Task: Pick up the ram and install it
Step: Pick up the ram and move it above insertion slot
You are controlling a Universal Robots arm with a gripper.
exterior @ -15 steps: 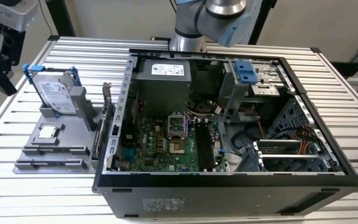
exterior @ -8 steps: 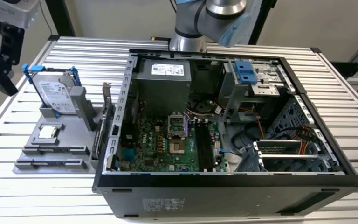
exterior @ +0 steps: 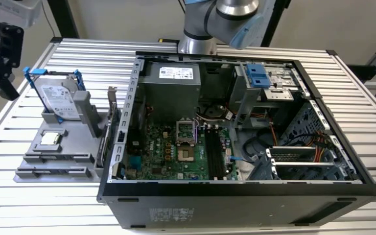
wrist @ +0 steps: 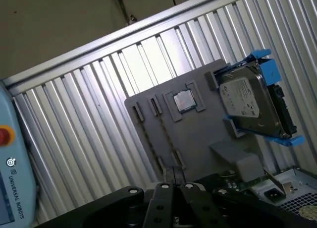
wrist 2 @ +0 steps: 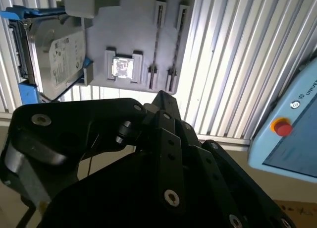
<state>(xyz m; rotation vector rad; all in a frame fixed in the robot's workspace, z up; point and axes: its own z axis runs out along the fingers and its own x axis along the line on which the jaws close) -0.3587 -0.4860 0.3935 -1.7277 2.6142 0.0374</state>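
my gripper, fingers pressed together and empty, hangs apart from the grey parts fixture; the ram should be light, stiff and fragile, so pinch its flat faces mid-length.

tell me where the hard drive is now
At the exterior view's left, the hard drive stands in its blue frame on the grey holder, behind the processor chip, beside the computer case.
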